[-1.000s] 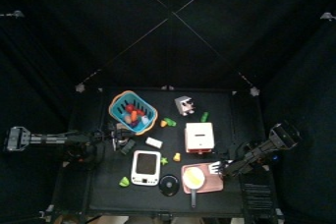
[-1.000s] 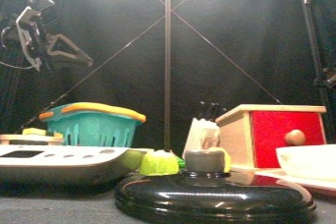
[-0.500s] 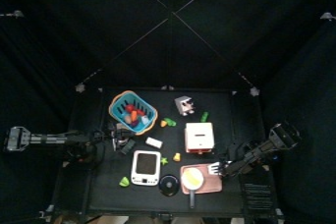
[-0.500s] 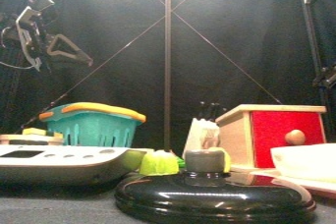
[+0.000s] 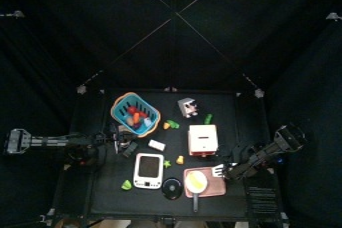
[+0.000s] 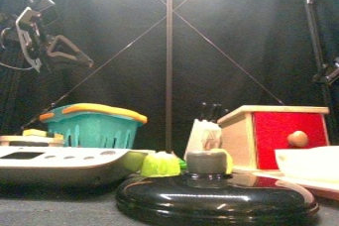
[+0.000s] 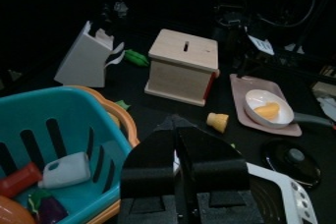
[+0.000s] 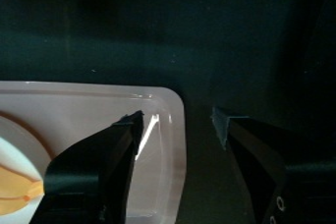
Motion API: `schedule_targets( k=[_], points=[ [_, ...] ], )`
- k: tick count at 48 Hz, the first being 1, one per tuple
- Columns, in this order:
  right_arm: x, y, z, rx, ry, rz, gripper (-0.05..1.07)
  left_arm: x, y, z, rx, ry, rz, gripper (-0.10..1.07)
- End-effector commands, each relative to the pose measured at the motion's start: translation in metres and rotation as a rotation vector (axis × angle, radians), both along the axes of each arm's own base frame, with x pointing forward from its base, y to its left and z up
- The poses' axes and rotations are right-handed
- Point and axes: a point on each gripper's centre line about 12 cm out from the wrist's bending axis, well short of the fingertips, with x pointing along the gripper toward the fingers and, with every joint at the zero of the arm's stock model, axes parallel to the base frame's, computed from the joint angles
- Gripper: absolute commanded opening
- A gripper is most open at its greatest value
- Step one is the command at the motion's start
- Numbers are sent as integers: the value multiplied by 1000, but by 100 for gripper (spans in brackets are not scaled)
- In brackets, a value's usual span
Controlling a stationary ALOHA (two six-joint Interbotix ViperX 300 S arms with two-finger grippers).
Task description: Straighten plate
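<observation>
The plate (image 5: 203, 181) is salmon-pink with a white pan of yellow toy food on it and lies flat at the table's front right; it also shows in the left wrist view (image 7: 266, 105) and low at the right of the front view (image 6: 315, 161). My right gripper (image 5: 229, 170) sits at the plate's right rim. In the right wrist view its jaws (image 8: 176, 120) stand open astride the plate's edge (image 8: 92, 135), one fingertip (image 8: 128, 121) over the plate and the other outside it, gripping nothing. My left gripper (image 7: 179, 138) rests shut at the table's left, above the teal basket (image 7: 53, 154).
A wooden box (image 5: 202, 139) with a red face stands just behind the plate. A black lid (image 5: 177, 193) and a white gadget (image 5: 148, 171) lie to its left. The basket (image 5: 135, 112) is at the back left, with small toys scattered nearby.
My right gripper's jaws have opened at the plate's rim. In the front view the plate's edge sits slightly further left than before. The left arm has not moved.
</observation>
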Motion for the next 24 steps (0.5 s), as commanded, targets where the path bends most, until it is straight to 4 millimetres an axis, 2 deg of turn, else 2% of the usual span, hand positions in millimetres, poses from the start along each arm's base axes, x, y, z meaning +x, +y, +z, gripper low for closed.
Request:
schedule_targets(
  k=[1,14,24],
  points=[
    [6,1,14,2,-47,11,91,2,0,5,4,-15,0,31],
    [11,-3,22,-37,-93,70,91,2,0,5,5,-14,0,31],
    [16,-6,37,-48,-170,103,91,2,0,4,6,-11,-2,31]
  ],
)
